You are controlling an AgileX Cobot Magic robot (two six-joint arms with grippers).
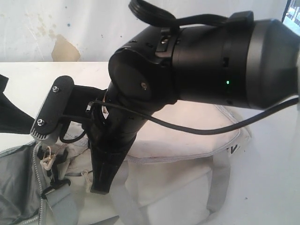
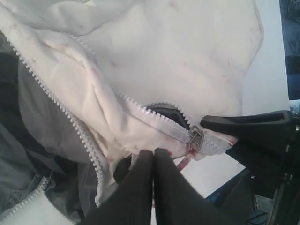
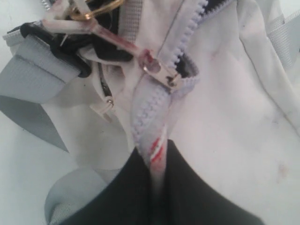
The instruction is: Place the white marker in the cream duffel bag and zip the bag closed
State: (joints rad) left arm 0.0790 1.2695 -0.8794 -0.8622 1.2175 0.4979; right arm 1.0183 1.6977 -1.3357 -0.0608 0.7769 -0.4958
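The exterior view is mostly filled by the right arm (image 1: 201, 61), a thick black limb that comes in from the right, bends at a round joint and points steeply down onto the cream duffel bag (image 1: 168, 187), a large soft off-white fabric bag lying on the white counter (image 1: 276, 178). A thin black cable (image 1: 197, 129) loops under the arm. This view also shows the bag's dark grey lining (image 1: 14, 187) at its open end. It shows part of the zip but hides both grips.

The wrist views supply those. The left wrist view shows two rows of grey zipper teeth (image 2: 84, 136) running apart from the metal slider (image 2: 196, 139), so the mouth gapes along most of its length. The left gripper (image 2: 153, 152) has its jaws pressed together, their tips against a fold of the bag's edge. Whether any fabric is caught between them cannot be told. One black finger of the right gripper lies just beside the slider.

Both wrist views show the right gripper (image 3: 154, 150) pinching the red-marked end of the zip tape, just past the slider (image 3: 164, 75). The right one also shows a stained pull cord (image 3: 108, 37) leading to a gold ring (image 3: 96, 8), with a grey webbing strap (image 3: 33, 61) beside them.
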